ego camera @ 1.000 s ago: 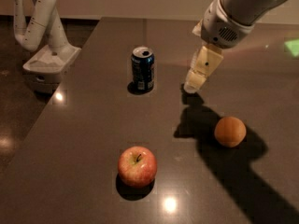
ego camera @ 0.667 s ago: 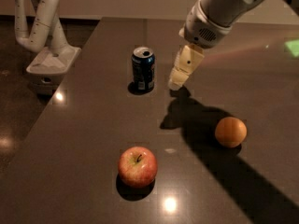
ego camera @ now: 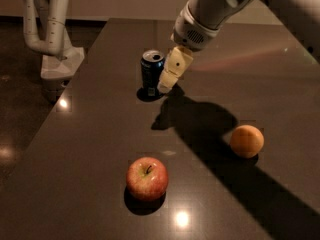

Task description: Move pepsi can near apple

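Note:
The pepsi can, dark blue with a silver top, stands upright on the dark table at its middle back. The red apple with yellowish patches lies near the front, well apart from the can. My gripper hangs from the arm coming in at the upper right, with its cream-coloured fingers right beside the can's right side.
An orange round fruit lies at the right of the table. Another white robot arm on a base stands off the table's left edge. The arm casts a dark shadow across the table toward the lower right.
My gripper has moved left across the table, from between the can and the orange fruit to right beside the can. The can, the apple and the orange fruit have not moved.

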Available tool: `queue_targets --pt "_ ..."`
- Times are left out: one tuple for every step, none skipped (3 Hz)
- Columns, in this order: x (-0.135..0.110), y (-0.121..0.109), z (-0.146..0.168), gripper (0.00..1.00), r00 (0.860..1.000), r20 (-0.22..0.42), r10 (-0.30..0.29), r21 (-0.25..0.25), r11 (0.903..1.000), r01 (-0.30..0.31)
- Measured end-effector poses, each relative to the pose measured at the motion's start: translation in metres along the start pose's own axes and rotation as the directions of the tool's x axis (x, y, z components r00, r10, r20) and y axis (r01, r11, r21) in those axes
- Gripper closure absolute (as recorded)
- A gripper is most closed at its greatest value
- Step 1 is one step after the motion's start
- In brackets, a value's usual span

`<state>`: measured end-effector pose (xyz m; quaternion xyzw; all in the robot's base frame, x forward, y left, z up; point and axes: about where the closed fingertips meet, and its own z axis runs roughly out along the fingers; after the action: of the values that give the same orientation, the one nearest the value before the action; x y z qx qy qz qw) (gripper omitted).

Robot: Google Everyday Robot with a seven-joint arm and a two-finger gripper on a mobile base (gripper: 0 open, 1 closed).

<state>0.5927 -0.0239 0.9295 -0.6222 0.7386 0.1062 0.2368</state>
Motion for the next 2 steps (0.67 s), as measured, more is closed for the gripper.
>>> queue_targets --pt "-0.022 0.001 0.018 0.00 0.999 0.021 -0.027 -0.044 0.9987 0.027" --pt "-0.035 0.000 0.029 0.00 0.998 0.030 -0.049 -0.075 0.9959 0.051"
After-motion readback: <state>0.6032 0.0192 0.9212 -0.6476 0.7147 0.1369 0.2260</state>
